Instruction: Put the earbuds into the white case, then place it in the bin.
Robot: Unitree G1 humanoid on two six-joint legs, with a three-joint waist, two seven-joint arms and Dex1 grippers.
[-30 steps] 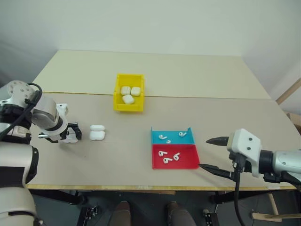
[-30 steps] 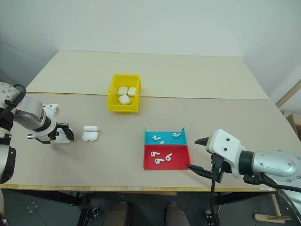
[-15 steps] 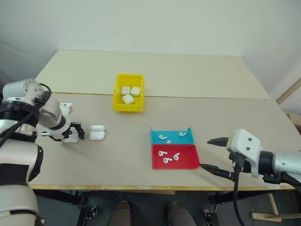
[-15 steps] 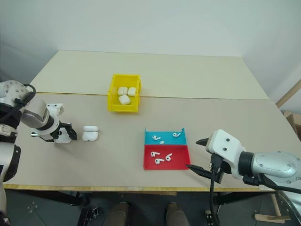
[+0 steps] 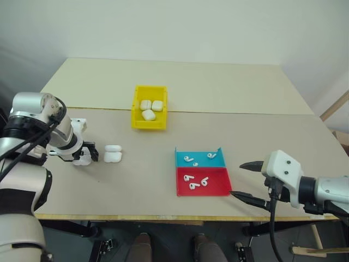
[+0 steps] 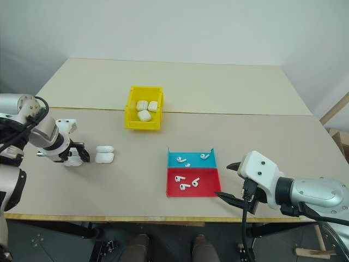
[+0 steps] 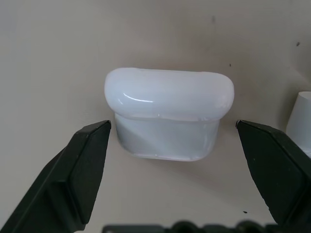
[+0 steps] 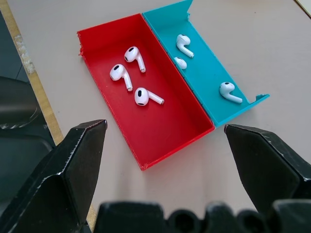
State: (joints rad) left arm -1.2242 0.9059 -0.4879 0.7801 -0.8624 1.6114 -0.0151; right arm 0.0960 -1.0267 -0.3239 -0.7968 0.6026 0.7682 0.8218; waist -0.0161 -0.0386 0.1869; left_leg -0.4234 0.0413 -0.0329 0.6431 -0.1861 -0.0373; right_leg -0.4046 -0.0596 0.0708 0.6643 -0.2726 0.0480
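At left of frame the left gripper point(image 7: 172, 141) straddles a white case point(image 7: 168, 119), jaws wide and untouching, while the right gripper point(image 8: 194, 160) gapes empty near the earbuds point(image 8: 133, 77).

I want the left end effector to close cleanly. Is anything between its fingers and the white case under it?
Nothing visible. In the left wrist view the white case sits on the table between the open fingers of the left end effector, with bare gaps either side. A second case lies beyond one finger.
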